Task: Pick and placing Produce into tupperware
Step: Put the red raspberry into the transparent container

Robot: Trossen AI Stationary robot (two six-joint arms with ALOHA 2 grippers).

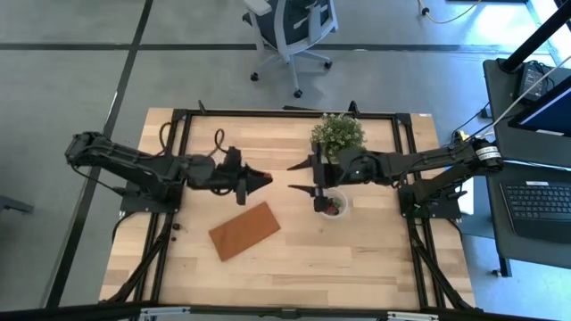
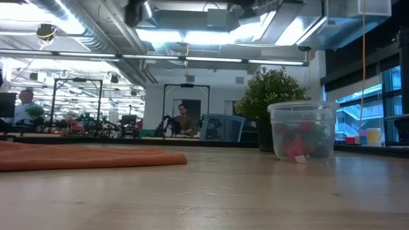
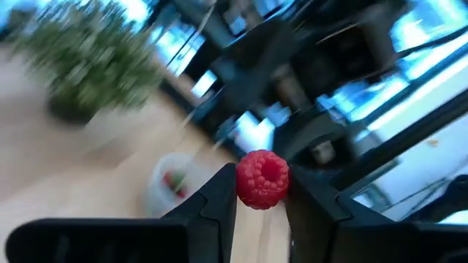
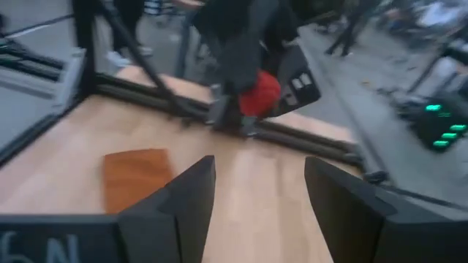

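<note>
My left gripper (image 1: 265, 178) hangs over the table's middle, pointing toward the right edge, shut on a red raspberry (image 3: 262, 178). My right gripper (image 1: 296, 176) faces it a short way off, open and empty (image 4: 259, 168). In the right wrist view the raspberry (image 4: 257, 93) shows in the other arm's fingers. The tupperware (image 1: 335, 205), a small clear round cup, stands on its base just right of centre with red produce pieces inside (image 2: 299, 142). It lies below and slightly nearer than my right gripper. My left gripper pinches the raspberry's two sides (image 3: 245, 183) between its two fingers, only at their free ends. The fingers come roughly level from the table's left. The berry is lifted clear of the table.
A green potted plant (image 1: 337, 134) stands behind the tupperware at the far side. A flat brown board (image 1: 245, 230) lies near centre front. Two small dark bits (image 1: 177, 230) lie on the wood at the left. A black frame (image 1: 294, 113) rims the table.
</note>
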